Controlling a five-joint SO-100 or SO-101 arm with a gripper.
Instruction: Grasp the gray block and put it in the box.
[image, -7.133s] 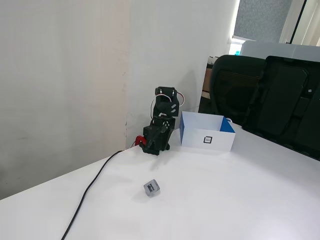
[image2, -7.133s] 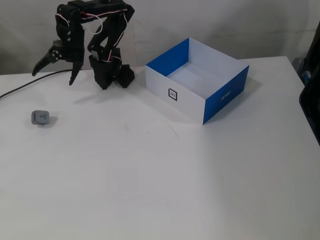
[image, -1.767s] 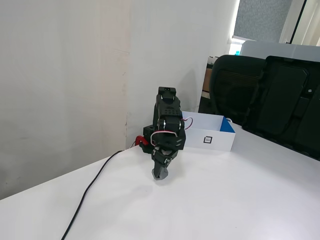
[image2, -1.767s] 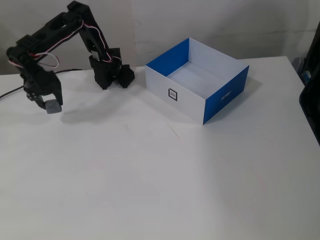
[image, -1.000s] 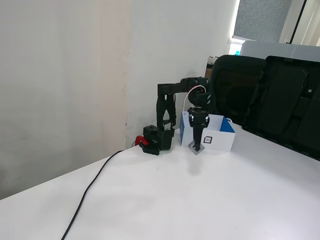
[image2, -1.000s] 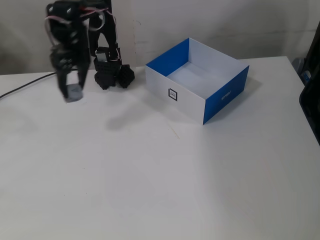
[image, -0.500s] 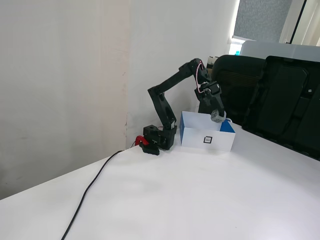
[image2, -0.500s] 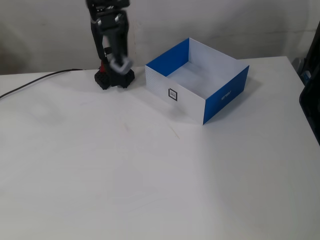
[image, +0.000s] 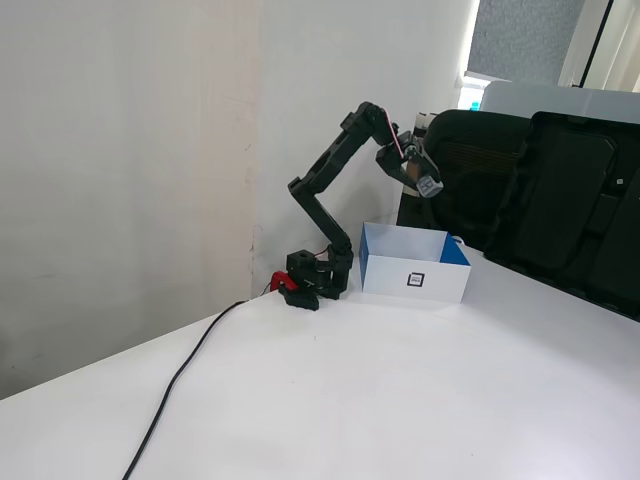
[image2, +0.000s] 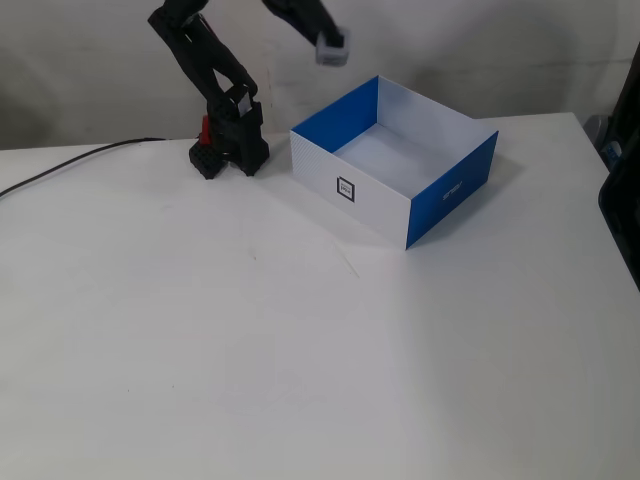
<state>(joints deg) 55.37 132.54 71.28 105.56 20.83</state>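
Arm (image: 325, 200): black, jointed, base fixed on the white table (image: 400, 400) just beside the box, on the box's left in both fixed views. It rises from the base, bends at the elbow, and reaches over toward the box.

Gripper (image: 428, 186): raised well above the table, over the box's back right part as one fixed view has it. In the other fixed view (image2: 331, 48) it shows at the top edge, above the box's back left corner. Fingers closed round the block; only the lower end of the gripper is in that picture.

Block (image: 430, 186): small, gray, held between the fingers, in the air above the box and clear of its walls. Also visible in the other fixed view (image2: 331, 50) as a pale gray cube. Any mark on its face is too small to make out.

Box (image: 412, 263): low, open-topped, resting on the table. One long wall and one short wall white outside, the other short wall blue outside (image2: 452, 190); floor white. A small black-and-white square tag (image2: 345, 187) sits on the front white wall.

Cable (image: 180, 375): black, runs from the arm's base across the table away from the box.

Red part (image: 281, 280): on the base, on the side away from the box.

Chair (image: 530, 200): black, behind the box.
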